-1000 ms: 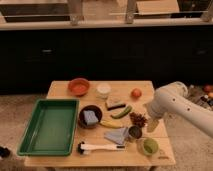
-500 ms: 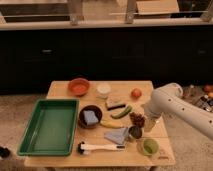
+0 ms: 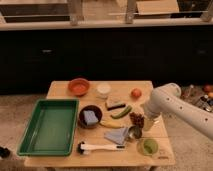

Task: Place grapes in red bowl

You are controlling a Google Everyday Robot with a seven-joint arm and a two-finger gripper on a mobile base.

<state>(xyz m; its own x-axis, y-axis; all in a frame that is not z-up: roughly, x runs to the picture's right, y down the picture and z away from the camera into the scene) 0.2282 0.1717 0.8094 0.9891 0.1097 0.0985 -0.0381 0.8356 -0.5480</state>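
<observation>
The white arm bends in from the right edge; its gripper, jaws wide, hangs just right of the grapes. They are a dark reddish, bumpy cluster at centre right; the red bowl sits well apart, up and left.

The single camera stands high in front of the wooden surface, well back from it, tilted down (all four edges show), facing the dark cabinets behind the surface; the gripper hangs over the surface's right part.
</observation>
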